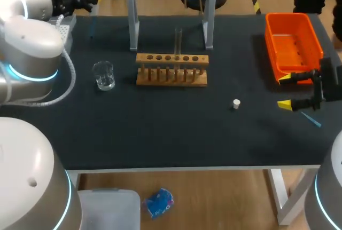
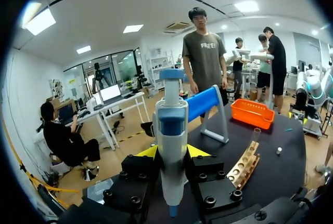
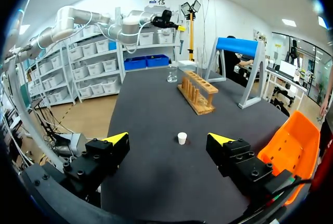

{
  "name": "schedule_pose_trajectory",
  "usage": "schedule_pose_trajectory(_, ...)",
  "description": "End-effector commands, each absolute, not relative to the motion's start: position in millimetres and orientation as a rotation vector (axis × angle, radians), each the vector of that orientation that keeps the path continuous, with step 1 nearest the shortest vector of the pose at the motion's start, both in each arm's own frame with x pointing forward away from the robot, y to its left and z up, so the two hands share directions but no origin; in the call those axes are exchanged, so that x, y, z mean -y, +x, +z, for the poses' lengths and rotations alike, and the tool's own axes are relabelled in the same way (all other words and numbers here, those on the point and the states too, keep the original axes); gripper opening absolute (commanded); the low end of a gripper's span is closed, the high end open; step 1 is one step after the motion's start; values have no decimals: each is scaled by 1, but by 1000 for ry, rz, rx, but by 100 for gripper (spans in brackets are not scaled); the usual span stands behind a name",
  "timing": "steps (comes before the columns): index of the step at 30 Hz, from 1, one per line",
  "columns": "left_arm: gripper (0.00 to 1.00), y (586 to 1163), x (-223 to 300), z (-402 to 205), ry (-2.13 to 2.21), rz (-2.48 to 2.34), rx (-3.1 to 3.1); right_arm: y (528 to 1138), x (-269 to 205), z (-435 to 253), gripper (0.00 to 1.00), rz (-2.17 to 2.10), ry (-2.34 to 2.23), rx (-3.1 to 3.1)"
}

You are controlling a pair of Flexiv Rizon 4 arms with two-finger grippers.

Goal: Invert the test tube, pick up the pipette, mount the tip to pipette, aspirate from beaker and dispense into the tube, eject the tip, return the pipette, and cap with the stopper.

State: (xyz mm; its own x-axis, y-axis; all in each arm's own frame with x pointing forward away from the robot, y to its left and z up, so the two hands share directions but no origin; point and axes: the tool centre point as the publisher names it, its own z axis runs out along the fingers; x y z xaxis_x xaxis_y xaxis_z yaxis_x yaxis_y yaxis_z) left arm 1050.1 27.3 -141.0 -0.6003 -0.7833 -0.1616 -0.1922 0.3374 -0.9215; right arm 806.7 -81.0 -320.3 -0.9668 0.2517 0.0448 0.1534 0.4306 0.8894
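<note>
Left gripper (image 2: pixel 173 151) is clamped on the pipette (image 2: pixel 171 130), fingers on either side of the white barrel, plunger end sticking out past them; it sits at the far left corner of the table (image 1: pixel 160 128). The pipette is rigid, light plastic with a smooth body, so the mid-barrel hold looks right and the plunger stays clear. A thin blue tip is on its nozzle. Right gripper (image 1: pixel 287 91) hangs with its fingers spread wide and nothing in them, near the orange bin (image 1: pixel 293 43), with a thin blue tip (image 1: pixel 311 119) lying on the table just beside it. The stopper (image 3: pixel 181 138) stands alone ahead of the right gripper, well apart from the rack (image 1: pixel 171 70). It is small, very light, probably slightly soft and easy to knock over; best pinched low across its sides. The test tube (image 1: pixel 178 40) stands upright in the rack. It is thin glass, so capping needs gentle pressure. The beaker (image 1: pixel 103 75) is left of the rack.
</note>
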Motion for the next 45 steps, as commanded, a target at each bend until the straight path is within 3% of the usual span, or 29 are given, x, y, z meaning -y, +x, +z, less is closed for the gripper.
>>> schedule_pose_trajectory(1, 0, 1077, -13, -144, -835, -1272, -1997, 806, 81, -320, 100, 1583, 367, -2576)
schedule_pose_trajectory(23, 0, 1142, 24, -161, -862, -1304, -2044, 806, 81, -320, 100, 1583, 367, -2576)
schedule_pose_trajectory(45, 0, 1167, 52, -166, -979, -1279, -2039, 806, 81, -320, 100, 1583, 367, -2576)
